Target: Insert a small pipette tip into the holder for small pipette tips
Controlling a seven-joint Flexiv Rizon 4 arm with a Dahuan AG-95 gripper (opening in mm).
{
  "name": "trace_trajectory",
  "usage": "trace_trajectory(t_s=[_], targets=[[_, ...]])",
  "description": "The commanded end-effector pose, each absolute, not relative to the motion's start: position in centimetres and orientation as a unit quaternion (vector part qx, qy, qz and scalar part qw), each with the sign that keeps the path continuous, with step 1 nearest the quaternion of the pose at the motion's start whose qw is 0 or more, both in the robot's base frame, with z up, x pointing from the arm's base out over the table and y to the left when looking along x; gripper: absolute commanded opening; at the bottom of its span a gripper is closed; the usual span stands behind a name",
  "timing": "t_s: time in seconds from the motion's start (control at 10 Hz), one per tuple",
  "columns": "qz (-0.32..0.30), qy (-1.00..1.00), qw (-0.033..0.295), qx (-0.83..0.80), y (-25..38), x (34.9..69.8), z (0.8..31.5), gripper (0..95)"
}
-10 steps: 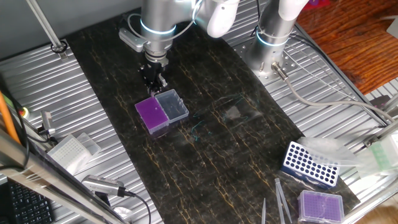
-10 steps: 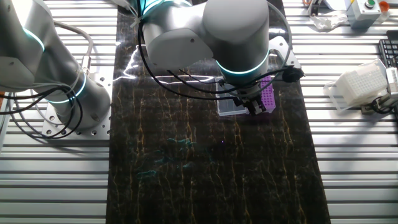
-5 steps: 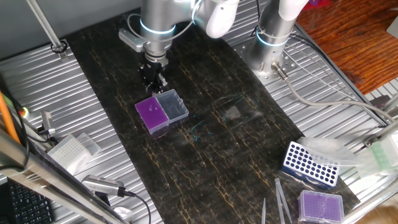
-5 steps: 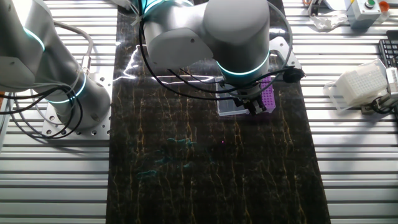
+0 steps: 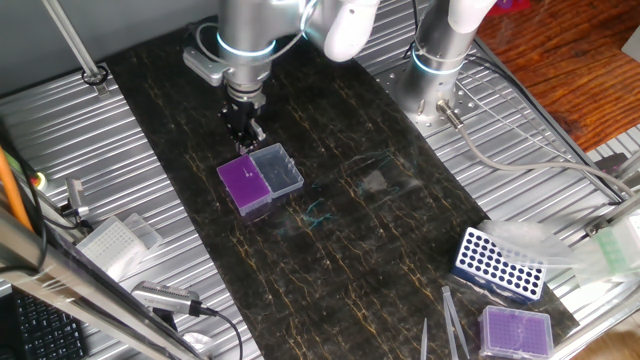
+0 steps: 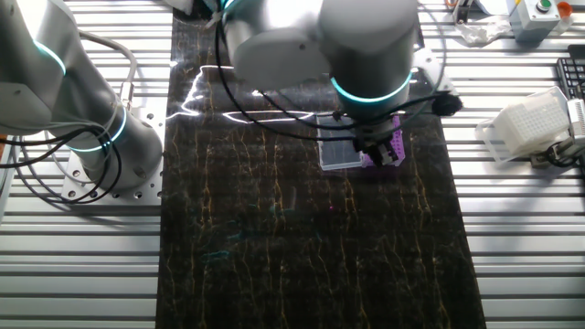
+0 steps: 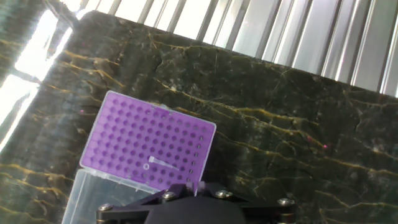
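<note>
Tip is now lying on the holder grid; gripper is shifting aside just above it, its jaw spread unclear.

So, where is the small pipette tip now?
In the hand view, the small white pipette tip lies flat on the vivid purple grid of the square holder, near the edge closest to the fingers.

table | dark mat: purple-topped holder | slats: blue rack

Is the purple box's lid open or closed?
Open. The clear lid lies flat beside the purple box, still joined at one side, and the hand view shows the purple grid of holes uncovered.
</note>
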State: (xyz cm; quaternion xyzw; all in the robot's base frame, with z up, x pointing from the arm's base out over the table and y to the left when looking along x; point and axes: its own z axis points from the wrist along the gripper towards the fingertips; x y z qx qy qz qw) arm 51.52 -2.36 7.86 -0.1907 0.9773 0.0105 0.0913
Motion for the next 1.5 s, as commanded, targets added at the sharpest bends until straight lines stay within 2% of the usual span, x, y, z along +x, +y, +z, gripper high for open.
trace_trajectory(t_s=[0.1,0.3,0.9,1.0,1.4,1.5], targets=[[-0.008,0.974,0.086,-0.208,-2.4,52.1,7.9,0.0],[-0.031,0.967,0.079,-0.242,-2.3,52.3,8.0,0.0],[-0.042,0.955,0.071,-0.284,-0.5,52.5,7.3,0.0],[-0.043,0.952,0.071,-0.296,0.1,52.5,7.0,19.0],[-0.046,0.945,0.069,-0.317,0.8,52.6,6.8,19.0],[-0.046,0.943,0.069,-0.323,1.0,52.6,6.7,0.0]])
